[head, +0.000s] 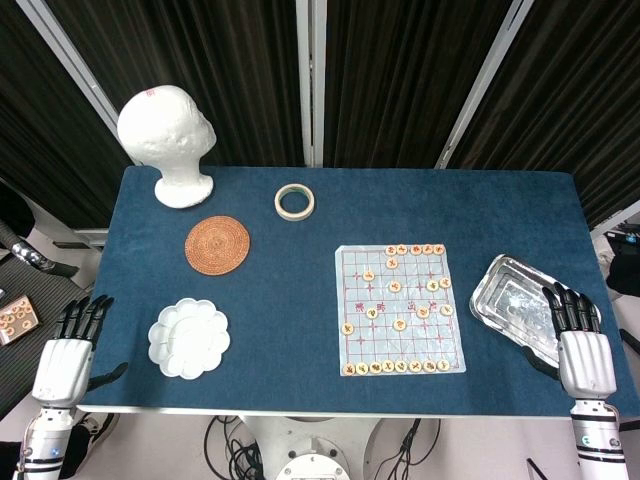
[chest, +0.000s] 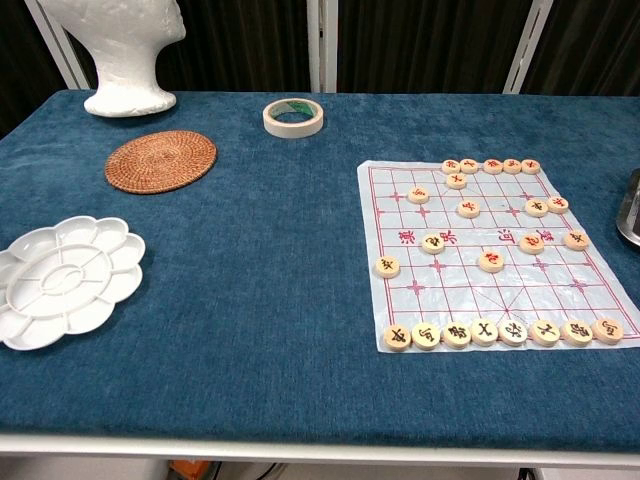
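Observation:
My left hand (head: 66, 350) hovers off the table's front left corner, fingers apart, holding nothing; the white flower-shaped palette (head: 189, 338) (chest: 62, 279) is the nearest thing to it. My right hand (head: 581, 345) hangs at the front right with its fingers spread and empty, its fingertips (head: 566, 298) over the near edge of the silver tray (head: 505, 290). Neither hand shows in the chest view. Between the hands lies a Chinese chess board (head: 399, 310) (chest: 490, 251) with several round wooden pieces on it.
A white foam head (head: 168, 140) (chest: 123, 45) stands at the back left. A woven round coaster (head: 217, 244) (chest: 161, 160) and a roll of tape (head: 294, 201) (chest: 293, 117) lie on the blue cloth (head: 290, 310). Only the tray's edge (chest: 632, 207) shows in the chest view.

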